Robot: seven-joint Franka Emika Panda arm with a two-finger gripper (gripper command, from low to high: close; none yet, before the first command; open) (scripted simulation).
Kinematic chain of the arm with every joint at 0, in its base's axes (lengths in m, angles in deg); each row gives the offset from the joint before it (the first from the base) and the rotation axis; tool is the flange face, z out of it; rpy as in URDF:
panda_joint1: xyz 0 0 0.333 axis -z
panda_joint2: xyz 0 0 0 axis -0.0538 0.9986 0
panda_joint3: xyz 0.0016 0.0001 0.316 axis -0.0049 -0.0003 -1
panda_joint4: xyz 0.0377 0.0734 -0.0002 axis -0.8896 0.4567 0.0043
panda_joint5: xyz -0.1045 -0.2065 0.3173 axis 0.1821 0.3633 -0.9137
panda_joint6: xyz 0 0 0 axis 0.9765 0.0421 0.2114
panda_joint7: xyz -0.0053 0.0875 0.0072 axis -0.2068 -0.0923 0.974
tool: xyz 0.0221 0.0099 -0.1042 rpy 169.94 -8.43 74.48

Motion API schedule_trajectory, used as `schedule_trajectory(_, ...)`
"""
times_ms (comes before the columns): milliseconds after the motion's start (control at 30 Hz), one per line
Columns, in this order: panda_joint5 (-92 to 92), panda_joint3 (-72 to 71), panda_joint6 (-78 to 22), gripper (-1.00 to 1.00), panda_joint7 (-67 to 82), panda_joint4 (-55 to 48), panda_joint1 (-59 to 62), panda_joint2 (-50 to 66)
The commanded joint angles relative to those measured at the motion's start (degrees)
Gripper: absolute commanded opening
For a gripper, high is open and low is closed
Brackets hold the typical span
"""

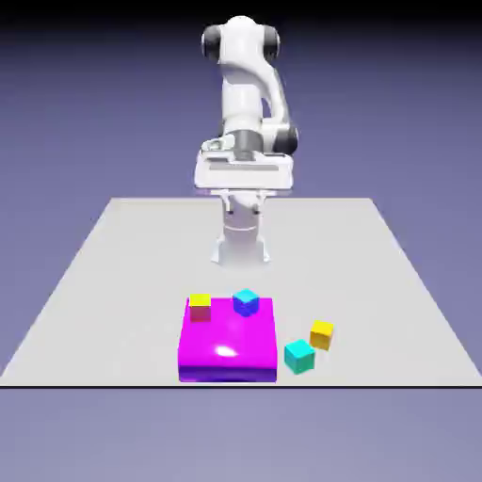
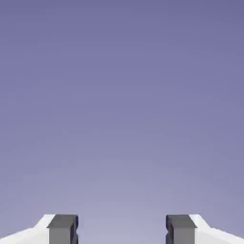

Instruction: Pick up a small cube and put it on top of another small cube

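The small cube [image 1: 322,334], yellow on top with orange sides, rests on the grey table to the exterior view's right of the magenta block [image 1: 228,341]. Beside it, touching or nearly so, sits a teal cube [image 1: 299,355]. My gripper [image 1: 242,198] hangs high above the table's far part, well away from all the cubes. In the hand view the gripper [image 2: 122,228] is open, its grey fingertips [image 2: 62,228] are spread wide, and only the blue-violet backdrop shows between them.
On the flat magenta block stand a yellow-topped cube with red sides [image 1: 200,306] and a blue-teal cube [image 1: 246,301]. The table's front edge [image 1: 94,384] runs just before the block. The robot's base [image 1: 241,247] stands behind the block.
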Motion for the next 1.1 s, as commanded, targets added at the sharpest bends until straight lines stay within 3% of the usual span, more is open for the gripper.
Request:
schedule_trajectory(0, -0.1, -2.1, 0.2, 0.00, -1.8, 0.0, 0.9, -0.6)
schedule_trajectory(1067, -3.3, -68.5, 6.6, 0.00, -59.7, -1.5, 29.0, -21.2)
